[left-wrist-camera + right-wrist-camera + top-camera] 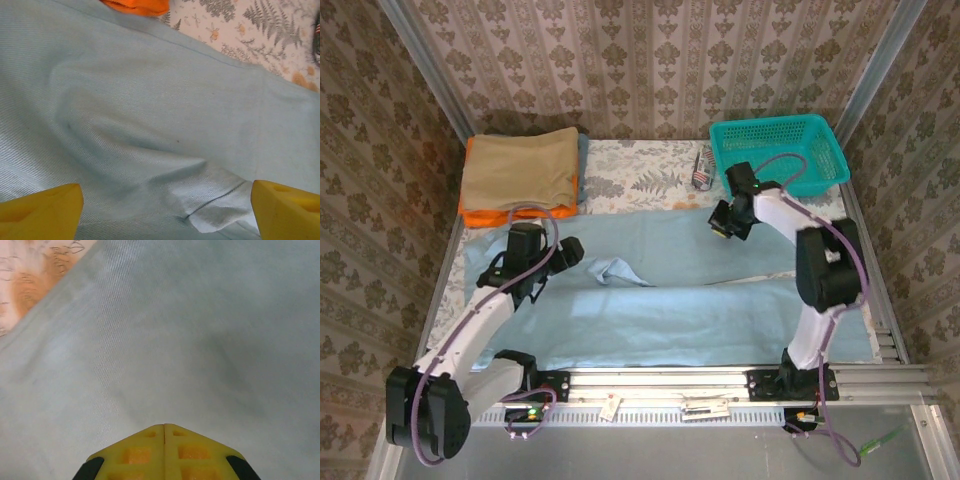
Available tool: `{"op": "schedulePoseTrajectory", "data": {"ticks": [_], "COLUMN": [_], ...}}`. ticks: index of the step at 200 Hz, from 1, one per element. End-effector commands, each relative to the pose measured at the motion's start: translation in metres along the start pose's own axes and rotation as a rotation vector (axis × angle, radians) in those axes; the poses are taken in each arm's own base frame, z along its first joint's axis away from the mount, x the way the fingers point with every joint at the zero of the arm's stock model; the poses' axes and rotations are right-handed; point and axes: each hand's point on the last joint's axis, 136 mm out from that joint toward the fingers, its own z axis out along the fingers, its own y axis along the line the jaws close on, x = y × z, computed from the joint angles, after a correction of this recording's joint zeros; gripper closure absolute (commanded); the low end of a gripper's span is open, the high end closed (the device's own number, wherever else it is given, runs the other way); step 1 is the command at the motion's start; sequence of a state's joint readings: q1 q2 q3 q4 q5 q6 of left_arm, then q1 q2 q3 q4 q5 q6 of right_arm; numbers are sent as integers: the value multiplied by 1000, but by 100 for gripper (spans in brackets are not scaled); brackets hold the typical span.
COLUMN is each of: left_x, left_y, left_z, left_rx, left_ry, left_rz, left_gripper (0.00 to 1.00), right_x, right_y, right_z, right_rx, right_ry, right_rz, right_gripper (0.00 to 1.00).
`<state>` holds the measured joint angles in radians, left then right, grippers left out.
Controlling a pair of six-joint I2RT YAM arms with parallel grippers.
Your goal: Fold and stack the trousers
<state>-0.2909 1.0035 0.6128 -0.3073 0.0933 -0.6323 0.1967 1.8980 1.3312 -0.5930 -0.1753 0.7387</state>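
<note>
Trousers (670, 300) lie spread flat across the table, legs running left to right, with a small rumpled flap (615, 272) near the left arm. The left gripper (166, 190) hangs over this flap with its jaws wide apart and nothing between them. The right gripper (164, 426) is closed, yellow fingertips pressed flush, tips down at the far edge of the cloth near the teal basket (825, 170). No cloth shows between the fingertips, so I cannot tell whether it has any pinch at all. Risk 1: if the right has closed on nothing, or on a few threads only, a lift brings up no edge or the edge slips out partway — the fold then skews. Risk 2: the left, closing over the rumple, may take two layers at once, or only the loose flap, and drag the leg into a bunch. Risk 3: a lift by one side only would pull the trousers askew toward the tan folded garment (520, 165) on the orange folded garment (475, 213). Writing — none legible; the white tags (705, 408) on the near rail are too small to read.
</note>
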Motion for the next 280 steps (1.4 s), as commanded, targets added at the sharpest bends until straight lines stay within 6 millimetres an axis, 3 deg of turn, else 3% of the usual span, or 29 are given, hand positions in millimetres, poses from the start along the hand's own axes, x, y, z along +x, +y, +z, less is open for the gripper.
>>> {"op": "schedulePoseTrajectory", "data": {"ticks": [1,11,25,60,81,106,141,179,211,245,280], "left_x": [-4,-5,-7,-12,-14,-12,-10,-6,1,5,7], "left_y": [-2,-3,-4,-9,-12,-13,-13,-11,0,5,26], "left_z": [1,3,3,5,9,12,15,23,29,30,54], "left_rx": [-1,5,12,28,35,41,44,42,-1,-11,-68], "left_ry": [13,9,0,-6,2,15,23,37,57,62,84], "left_rz": [-12,-18,-28,-24,-22,-18,1,19,7,4,-67], "left_gripper": [14,14,14,14,14,14,14,14,14,14,14], "right_x": [20,24,31,31,30,22,-4,-29,-24,3,49], "right_y": [-23,-43,-55,-102,-119,-143,-173,-156,-135,-105,-49], "right_z": [15,18,14,3,3,-5,-20,-26,-37,-63,-44], "right_rx": [149,245,275,473,530,545,546,501,465,376,242], "right_ry": [138,162,170,186,172,140,80,6,-38,-120,-50], "right_rz": [-126,-163,-201,-279,-274,-202,-73,-72,-97,-147,-267], "right_gripper": [100,100,100,100,100,100,100,100,100,96,94]}}
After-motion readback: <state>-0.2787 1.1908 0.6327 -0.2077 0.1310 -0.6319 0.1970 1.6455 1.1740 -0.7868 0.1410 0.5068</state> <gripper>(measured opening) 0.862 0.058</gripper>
